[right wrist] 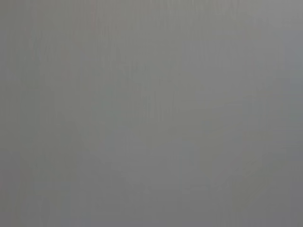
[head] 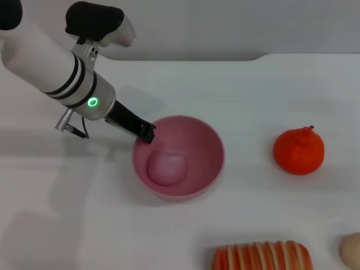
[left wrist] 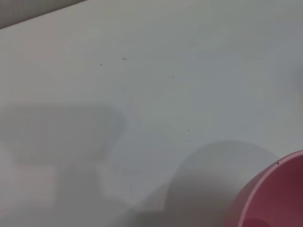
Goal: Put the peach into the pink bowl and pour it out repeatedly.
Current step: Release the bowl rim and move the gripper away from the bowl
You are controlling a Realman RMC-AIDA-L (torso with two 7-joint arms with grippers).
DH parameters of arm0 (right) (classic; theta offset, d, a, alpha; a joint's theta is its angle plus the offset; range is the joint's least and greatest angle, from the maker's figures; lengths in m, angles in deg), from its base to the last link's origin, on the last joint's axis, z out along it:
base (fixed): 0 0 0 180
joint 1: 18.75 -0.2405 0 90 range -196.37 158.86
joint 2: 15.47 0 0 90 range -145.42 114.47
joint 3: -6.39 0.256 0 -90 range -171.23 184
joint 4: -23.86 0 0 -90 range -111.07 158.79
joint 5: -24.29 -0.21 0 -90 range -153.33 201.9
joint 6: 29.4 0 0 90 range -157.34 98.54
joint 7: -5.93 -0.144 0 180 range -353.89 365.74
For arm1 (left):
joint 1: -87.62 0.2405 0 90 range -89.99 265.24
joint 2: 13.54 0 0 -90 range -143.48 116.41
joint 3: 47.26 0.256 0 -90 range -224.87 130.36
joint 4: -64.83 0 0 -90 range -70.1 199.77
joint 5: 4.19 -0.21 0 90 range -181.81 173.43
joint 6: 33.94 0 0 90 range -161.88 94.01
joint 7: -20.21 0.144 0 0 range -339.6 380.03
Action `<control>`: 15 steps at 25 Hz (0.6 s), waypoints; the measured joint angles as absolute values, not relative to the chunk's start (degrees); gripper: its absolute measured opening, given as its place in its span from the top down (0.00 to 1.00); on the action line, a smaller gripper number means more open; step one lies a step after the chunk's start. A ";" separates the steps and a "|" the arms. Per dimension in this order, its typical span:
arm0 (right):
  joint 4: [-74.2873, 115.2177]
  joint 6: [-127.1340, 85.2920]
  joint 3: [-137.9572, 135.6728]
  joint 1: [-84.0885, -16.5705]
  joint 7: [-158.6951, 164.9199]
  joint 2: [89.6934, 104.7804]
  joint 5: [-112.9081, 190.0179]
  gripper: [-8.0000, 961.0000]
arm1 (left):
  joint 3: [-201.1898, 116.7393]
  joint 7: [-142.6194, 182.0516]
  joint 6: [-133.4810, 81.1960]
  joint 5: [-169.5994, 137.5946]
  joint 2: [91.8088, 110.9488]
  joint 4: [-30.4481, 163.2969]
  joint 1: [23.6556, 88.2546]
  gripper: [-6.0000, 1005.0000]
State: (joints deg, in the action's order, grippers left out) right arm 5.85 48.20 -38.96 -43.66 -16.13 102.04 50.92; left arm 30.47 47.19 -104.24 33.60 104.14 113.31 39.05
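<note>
The pink bowl stands upright on the white table, in the middle of the head view. Inside it, on the bottom, lies the pale pink peach. My left gripper reaches down from the left and sits on the bowl's back-left rim, its black fingers shut on that rim. In the left wrist view only an edge of the pink bowl shows, against bare table. My right gripper is out of view, and its wrist view is plain grey.
A bright orange-red fruit sits to the right of the bowl. A striped orange-and-white item lies at the front edge, with a pale beige item at the front right corner. The table's back edge runs behind.
</note>
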 joint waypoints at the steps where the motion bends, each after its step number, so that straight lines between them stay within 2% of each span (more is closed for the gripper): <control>1: 5.84 48.20 -38.96 -43.65 -16.13 102.04 50.92 0.47 | 30.39 47.19 -104.37 33.60 104.14 113.29 39.04 0.95; 8: 5.84 48.20 -38.96 -43.62 -16.13 102.04 50.92 0.47 | 30.14 46.90 -104.95 33.61 104.08 112.89 39.00 0.95; 15: 5.84 48.20 -38.96 -43.61 -16.13 102.04 50.91 0.47 | 30.17 46.98 -105.41 33.56 104.05 112.63 38.84 0.75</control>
